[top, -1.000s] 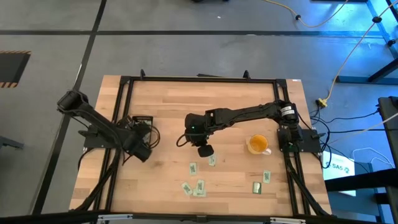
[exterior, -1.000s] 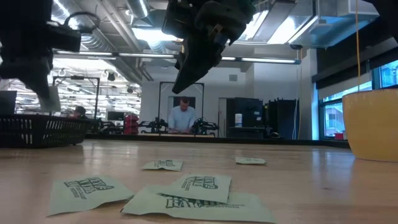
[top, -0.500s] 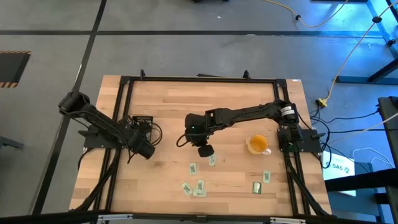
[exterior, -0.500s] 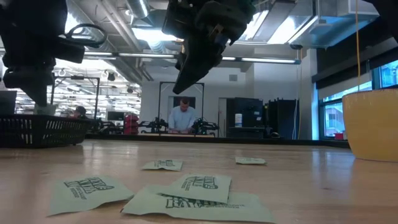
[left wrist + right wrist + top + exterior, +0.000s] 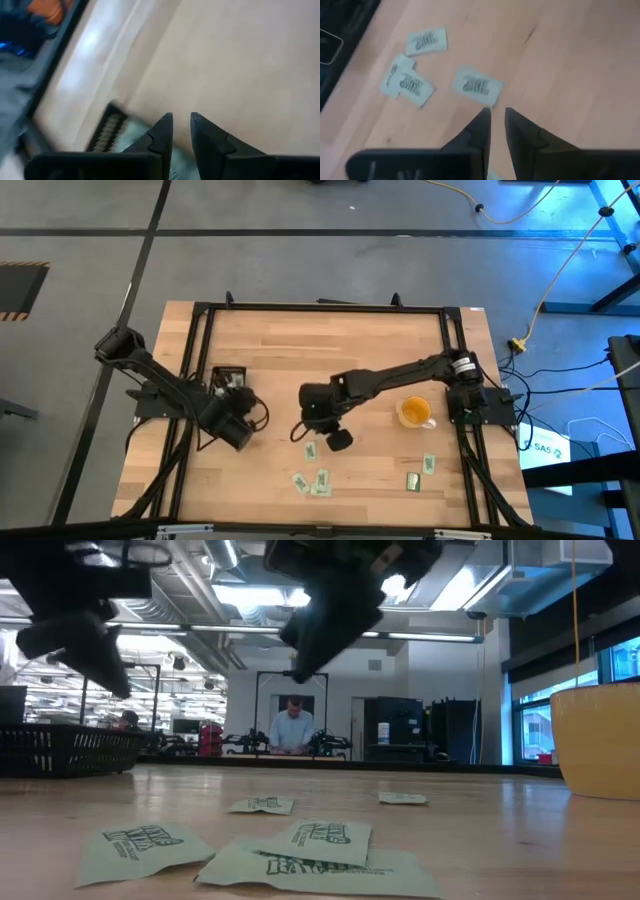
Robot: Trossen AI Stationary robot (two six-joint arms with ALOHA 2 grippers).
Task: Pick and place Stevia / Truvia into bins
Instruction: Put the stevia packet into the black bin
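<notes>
Sachets (image 5: 321, 479), flat paper rectangles, dot wood table (image 5: 380, 350).

Six Stevia / Truvia sachets (image 5: 310, 450) can be counted on the table (image 5: 330, 350) from above: one at the centre, a cluster of three at 6 o'clock two of which overlap, and two apart at 4 o'clock. There is one black bin (image 5: 228, 373) at 9 o'clock and one yellow cup (image 5: 415, 411) at 3 o'clock. There are two arms, so two hands: the left hand (image 5: 240, 436) and the right hand (image 5: 340, 440). One person (image 5: 294, 728) is in the room behind.
</notes>
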